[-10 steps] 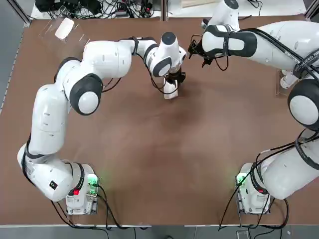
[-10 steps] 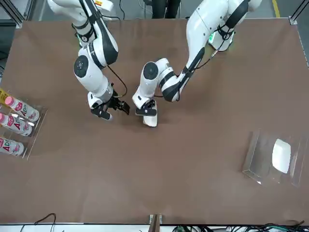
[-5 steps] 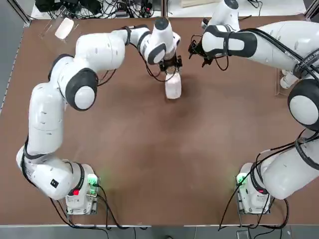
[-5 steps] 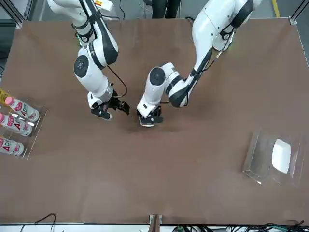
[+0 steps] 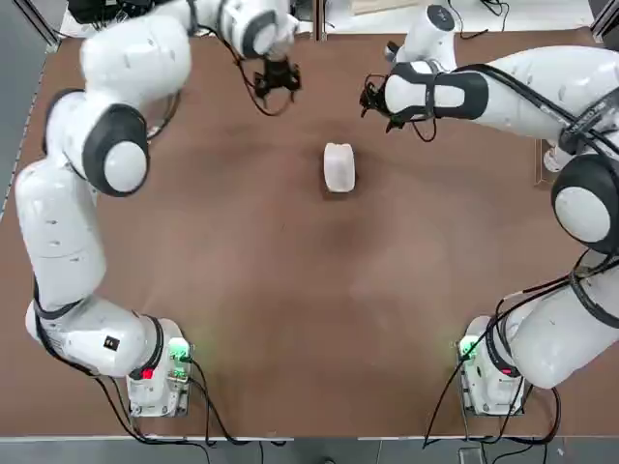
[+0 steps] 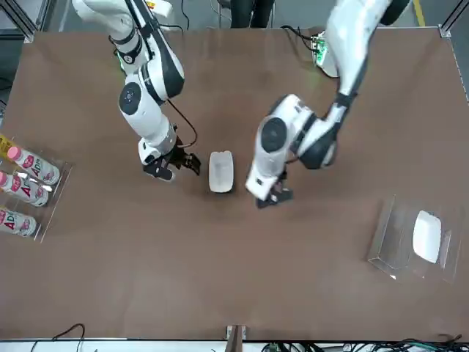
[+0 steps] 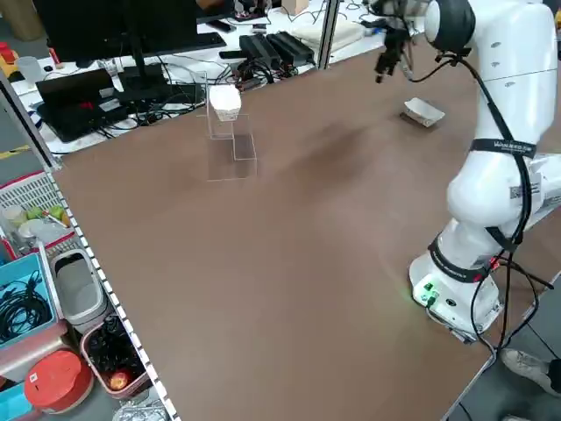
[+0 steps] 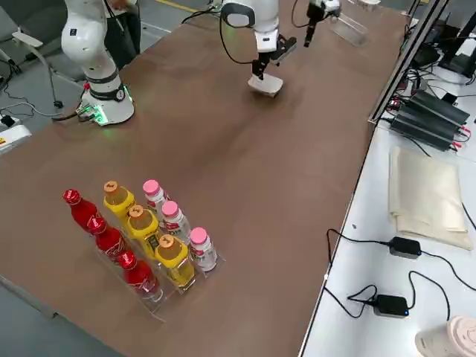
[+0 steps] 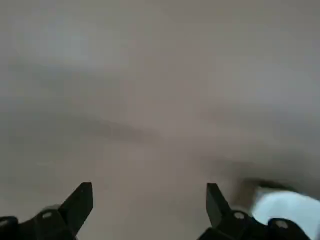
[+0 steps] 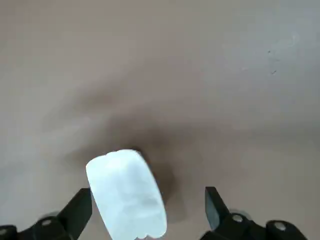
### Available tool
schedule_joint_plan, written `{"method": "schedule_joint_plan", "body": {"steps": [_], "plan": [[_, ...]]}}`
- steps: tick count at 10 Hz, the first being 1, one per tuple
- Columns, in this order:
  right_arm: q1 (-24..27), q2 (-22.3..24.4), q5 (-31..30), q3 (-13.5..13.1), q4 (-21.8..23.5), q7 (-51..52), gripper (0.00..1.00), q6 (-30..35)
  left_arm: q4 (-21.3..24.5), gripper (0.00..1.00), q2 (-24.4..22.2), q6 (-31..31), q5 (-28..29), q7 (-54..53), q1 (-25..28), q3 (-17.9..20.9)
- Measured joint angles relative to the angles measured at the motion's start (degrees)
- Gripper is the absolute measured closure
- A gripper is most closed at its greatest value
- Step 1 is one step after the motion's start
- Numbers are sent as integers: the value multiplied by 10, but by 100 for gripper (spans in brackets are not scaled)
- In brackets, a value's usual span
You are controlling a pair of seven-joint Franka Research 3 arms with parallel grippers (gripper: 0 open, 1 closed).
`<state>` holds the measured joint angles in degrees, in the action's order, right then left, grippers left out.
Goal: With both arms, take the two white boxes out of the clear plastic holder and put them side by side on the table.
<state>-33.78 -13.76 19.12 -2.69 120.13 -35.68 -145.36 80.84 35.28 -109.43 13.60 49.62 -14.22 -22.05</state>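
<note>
The only legible writing is sitting on the pink-capped bottles (image 6: 26,167) at the table's right edge: their labels are showing red letters beginning "AD", the rest being unreadable. These bottles are lying in a clear slotted rack (image 8: 152,297) together with red bottles (image 8: 104,234) and orange-capped yellow bottles (image 8: 149,238), arranged in three rows.

One white box (image 5: 338,166) is lying flat on the table (image 5: 290,319) near its centre, a smooth rounded-corner rectangle with a matte plastic look. The second white box (image 6: 426,236) is standing in the clear plastic holder (image 6: 392,246) at the far left corner of the table; the holder is a transparent acrylic rack that is showing mainly as glinting edges. The two boxes are sitting well apart.

The left gripper (image 5: 275,80) is hanging above the brown tabletop between the centre box and the holder, its black fingers (image 9: 80,202) spread wide and gripping nothing. The right gripper (image 5: 375,100) is hovering near the centre box on the far right side of it, fingers (image 10: 80,207) likewise spread wide and empty, with the box lying just beneath and between them in the right wrist view
</note>
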Motion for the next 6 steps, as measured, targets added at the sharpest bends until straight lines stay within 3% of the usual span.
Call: {"method": "schedule_joint_plan", "body": {"steps": [4, 6], "plan": [[-46, -50, 0, 1, 42, 0, 1, -134, -1, 0, -78, 81, 0, -196, 142, -4], [-71, -66, -4, 1, 49, 1, 2, -147, 16, 5, -110, 102, 5, -296, 208, -5]]}}
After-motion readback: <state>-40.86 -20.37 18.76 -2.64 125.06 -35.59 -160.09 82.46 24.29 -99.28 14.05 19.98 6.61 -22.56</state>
